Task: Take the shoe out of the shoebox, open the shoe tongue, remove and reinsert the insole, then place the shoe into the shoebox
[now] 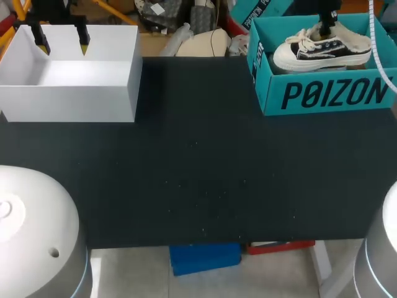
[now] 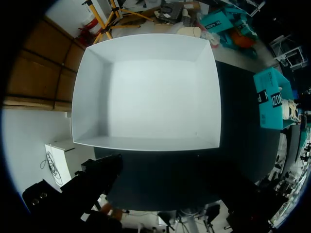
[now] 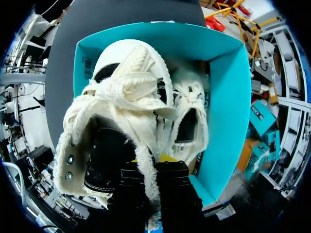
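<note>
A black-and-white sneaker (image 1: 322, 49) with a cream fleece lining hangs just above the open teal shoebox (image 1: 329, 93) at the table's far right. My right gripper (image 1: 324, 28) is shut on it from above. In the right wrist view the gripper (image 3: 155, 162) pinches the sneaker's upper at the side of the opening, by the laces. A second sneaker (image 3: 189, 116) lies inside the shoebox (image 3: 223, 97) beside it. My left gripper (image 1: 62, 45) hangs open over the white box (image 1: 68, 93) at the far left, holding nothing.
The white box (image 2: 146, 97) under my left gripper is empty, and the teal shoebox (image 2: 269, 102) shows beyond it. The black table top (image 1: 205, 174) stretches between the two boxes.
</note>
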Robot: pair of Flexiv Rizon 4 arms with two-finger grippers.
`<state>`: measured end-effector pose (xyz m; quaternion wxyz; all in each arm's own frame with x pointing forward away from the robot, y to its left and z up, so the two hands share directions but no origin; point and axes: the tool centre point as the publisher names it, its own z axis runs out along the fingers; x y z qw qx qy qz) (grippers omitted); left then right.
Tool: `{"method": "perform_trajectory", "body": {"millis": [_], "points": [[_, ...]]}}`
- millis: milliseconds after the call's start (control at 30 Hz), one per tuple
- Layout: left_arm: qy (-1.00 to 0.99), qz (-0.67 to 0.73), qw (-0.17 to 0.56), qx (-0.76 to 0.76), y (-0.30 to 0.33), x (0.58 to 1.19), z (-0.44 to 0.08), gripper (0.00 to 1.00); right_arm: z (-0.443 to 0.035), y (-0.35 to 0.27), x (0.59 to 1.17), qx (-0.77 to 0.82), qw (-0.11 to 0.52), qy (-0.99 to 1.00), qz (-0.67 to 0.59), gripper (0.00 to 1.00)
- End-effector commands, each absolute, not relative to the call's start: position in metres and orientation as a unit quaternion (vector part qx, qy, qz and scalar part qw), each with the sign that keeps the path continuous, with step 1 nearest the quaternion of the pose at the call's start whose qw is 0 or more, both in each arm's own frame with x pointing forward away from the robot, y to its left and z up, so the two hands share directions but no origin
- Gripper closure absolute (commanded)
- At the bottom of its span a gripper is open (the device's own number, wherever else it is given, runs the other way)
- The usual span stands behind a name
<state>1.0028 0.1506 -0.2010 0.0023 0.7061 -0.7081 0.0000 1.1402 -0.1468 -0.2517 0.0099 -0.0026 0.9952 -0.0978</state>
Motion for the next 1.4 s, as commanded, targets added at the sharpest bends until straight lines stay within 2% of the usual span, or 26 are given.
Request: {"method": "perform_trajectory", "body": {"millis": [33,333,700,900,1067,1400], "points": [[-0.707,-0.001,0.002,0.707,0.150,1.002,-0.200,0.00,-0.182,-0.129,1.109,-0.003,0.028,0.994,-0.109,1.00],[-0.707,-0.001,0.002,0.707,0.150,1.002,-0.200,0.00,-0.136,-0.075,1.054,0.013,0.052,0.991,-0.124,1.00],[-0.707,-0.001,0.002,0.707,0.150,1.002,-0.200,0.00,-0.133,0.064,0.995,0.042,0.066,0.991,-0.112,1.00],[-0.707,-0.001,0.002,0.707,0.150,1.002,-0.200,0.00,-0.163,0.146,0.958,0.041,0.050,0.994,-0.091,1.00],[-0.707,-0.001,0.002,0.707,0.150,1.002,-0.200,0.00,-0.200,0.188,0.933,0.037,0.037,0.995,-0.088,1.00],[-0.707,-0.001,0.002,0.707,0.150,1.002,-0.200,0.00,-0.301,0.215,0.901,0.029,0.043,0.995,-0.083,1.00]]}}
